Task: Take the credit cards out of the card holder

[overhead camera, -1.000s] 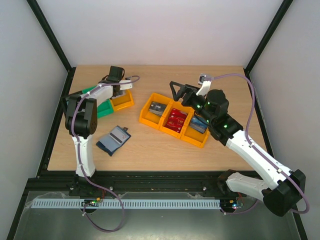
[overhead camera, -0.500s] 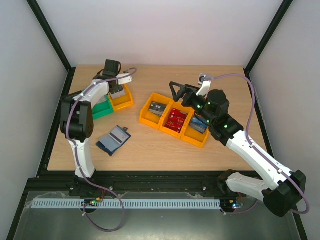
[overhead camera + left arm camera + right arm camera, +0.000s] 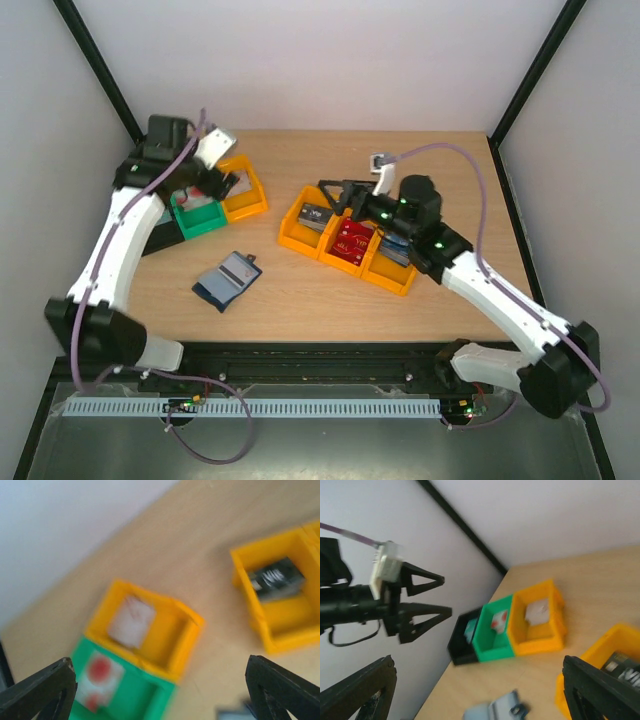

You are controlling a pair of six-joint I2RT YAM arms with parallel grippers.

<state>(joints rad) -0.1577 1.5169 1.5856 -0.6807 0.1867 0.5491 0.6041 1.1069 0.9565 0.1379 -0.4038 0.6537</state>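
Navy card holder (image 3: 227, 280): open and flat on the wooden table (image 3: 300, 310), near-left of centre, pale pockets up, well apart from both my claws. A pale patch with a reddish strip shows in one pocket; I cannot tell for certain that it is a card.
Orange tray (image 3: 395, 283): right of centre, three compartments: dark grey card (image 3: 318, 216) left, red card (image 3: 349, 238) middle, blue card (image 3: 392, 250) right, that one partly under my right arm.
Right claw (image 3: 328, 197): wide and empty, hanging over the tray's left compartment, fingers pointing left.
Small bins: far left, in a row: black bin (image 3: 460, 650), green bin (image 3: 200, 225) with a red-printed card (image 3: 100, 677), small orange bin (image 3: 245, 208) with a white card (image 3: 132, 622).
Left claw (image 3: 222, 185): wide, holding nothing, above the green and small orange bins.
Step in hand, as I judge it: most cards are sorted; the holder needs a check for one more.
Doing it well: bring one claw low over the holder and look before committing. If a card is there, press the other claw's fingertip on the holder's bare flap so it cannot slide. Narrow the working claw to just over card thickness, pinch only the exposed edge, and draw along the pocket's opening, not upward.
Risk: the holder looks light; a lone pull would likely drag it or fold it shut.
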